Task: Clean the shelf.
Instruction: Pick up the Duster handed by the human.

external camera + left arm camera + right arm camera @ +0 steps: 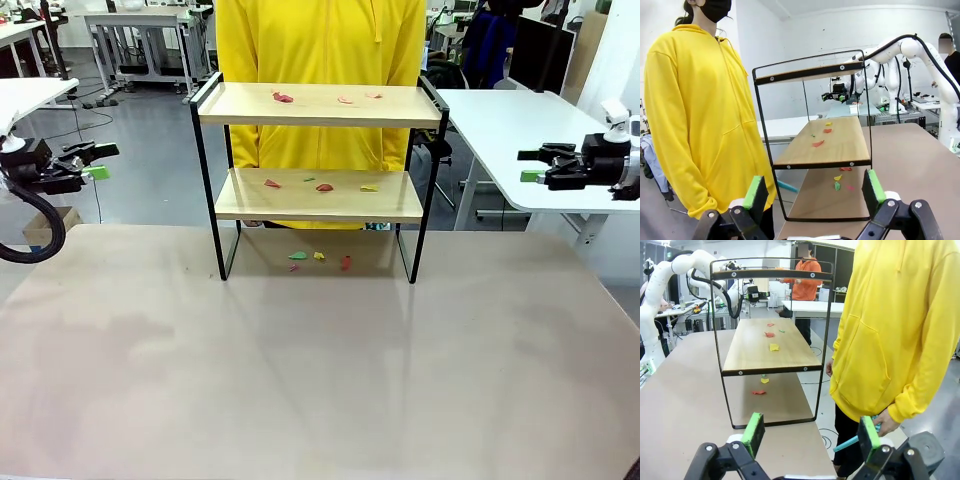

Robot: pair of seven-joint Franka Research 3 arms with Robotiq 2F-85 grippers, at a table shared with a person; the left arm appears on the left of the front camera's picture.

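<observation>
Scraps (324, 187) of coloured paper lie on both boards of the shelf (320, 120) and beneath it in the front view, so cleaning looks unstarted. The shelf stands on the table (320, 380) before the person. The left gripper (103, 161) and the right gripper (527, 165) hang well off either side of the shelf, jaws spread and empty. From the left wrist, the scraps lie untouched. From the right wrist, past the shelf, the person's hand (886, 422) clasps a teal handle (846, 445). Everything is left to do.
</observation>
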